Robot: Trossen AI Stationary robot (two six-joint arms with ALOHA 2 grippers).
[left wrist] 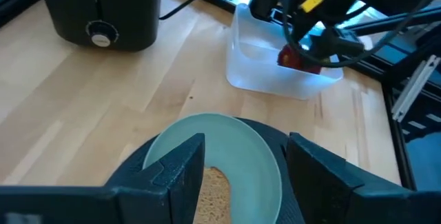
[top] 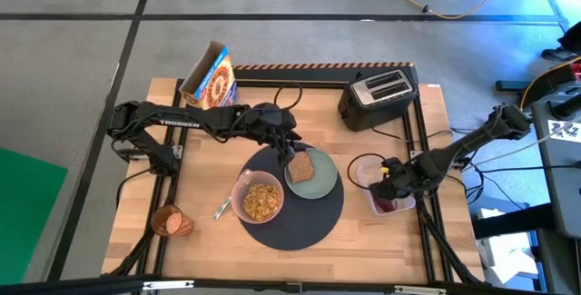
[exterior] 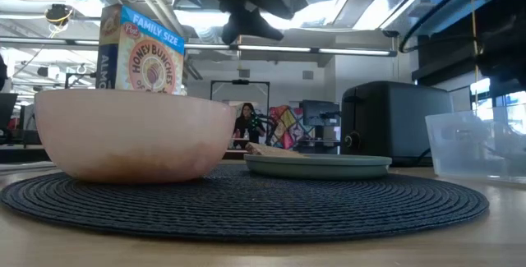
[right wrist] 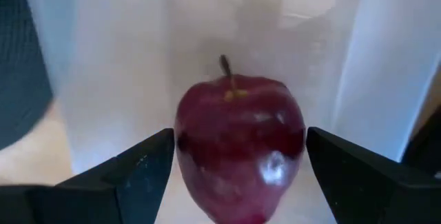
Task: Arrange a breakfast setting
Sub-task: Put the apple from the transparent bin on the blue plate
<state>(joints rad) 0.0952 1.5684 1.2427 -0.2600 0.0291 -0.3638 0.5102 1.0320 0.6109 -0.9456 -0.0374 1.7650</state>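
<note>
A round dark-grey mat (top: 300, 227) lies mid-table. On it rest a pink bowl (top: 260, 199) of cereal and a pale-green plate (top: 320, 184) with a toast slice (top: 300, 165) lying flat. My left gripper (top: 289, 150) hangs open above the toast (left wrist: 210, 196), fingers on either side and clear of it. My right gripper (top: 392, 186) reaches into a clear plastic tub (top: 368, 170) and is open around a red fruit (right wrist: 238, 148). A metal spoon (top: 221, 209) lies on the wood left of the mat. A small amber cup (top: 171, 221) lies on its side near the front left. My right gripper has the red fruit between its two open fingers, one on each flank (right wrist: 185, 148). The fingers come from above, slanting from the table's right. The fruit sits inside the tub with its stem (right wrist: 224, 65) toward the tub's wall. Whether it is off the tub's floor I cannot tell.
A black toaster (top: 379, 97) stands at the back right, its cord running along the back. A cereal box (top: 211, 79) stands at the back left. Black frame rails run along the table's edges. Bare wood shows at the front right and between the mat and the cup.
</note>
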